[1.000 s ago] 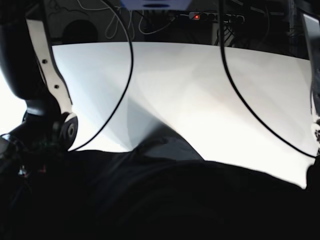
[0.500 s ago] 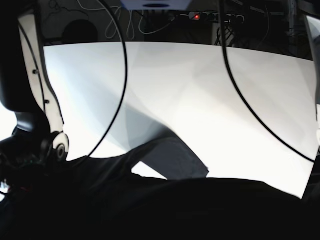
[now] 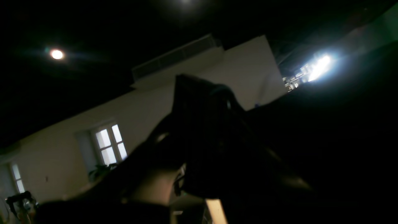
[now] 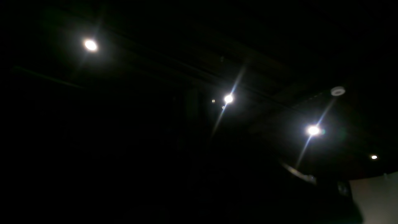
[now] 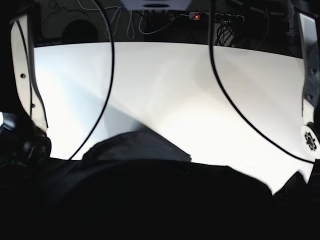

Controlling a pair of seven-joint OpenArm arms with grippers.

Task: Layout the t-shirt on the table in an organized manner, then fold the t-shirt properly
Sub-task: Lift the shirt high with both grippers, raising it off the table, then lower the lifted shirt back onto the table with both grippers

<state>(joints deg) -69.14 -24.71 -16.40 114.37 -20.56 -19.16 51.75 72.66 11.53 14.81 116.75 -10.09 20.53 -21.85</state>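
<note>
Nearest the base camera, the t-shirt [image 5: 150,200] fills the whole lower band of the view as one dark mass, its upper edge running across the table [image 5: 165,85] from one side to the other. A rounded hump of cloth rises from that edge a little to the viewer's left of centre and lies on the white surface. Beyond the edge the tabletop stretches bare and bright to its curved far rim, with dark background and a power strip [image 5: 215,17] behind it. Two black cables [image 5: 111,75] hang in loops over this open area.

The arms stand at the two side margins, their white links rising out of frame. The left gripper [image 3: 202,102] points up toward the ceiling, its jaws closed, with dark cloth draped about it; whether cloth is pinched there I cannot tell. The right wrist view is almost black apart from ceiling lamps [image 4: 228,99]; the right gripper's jaws are closed.
</note>
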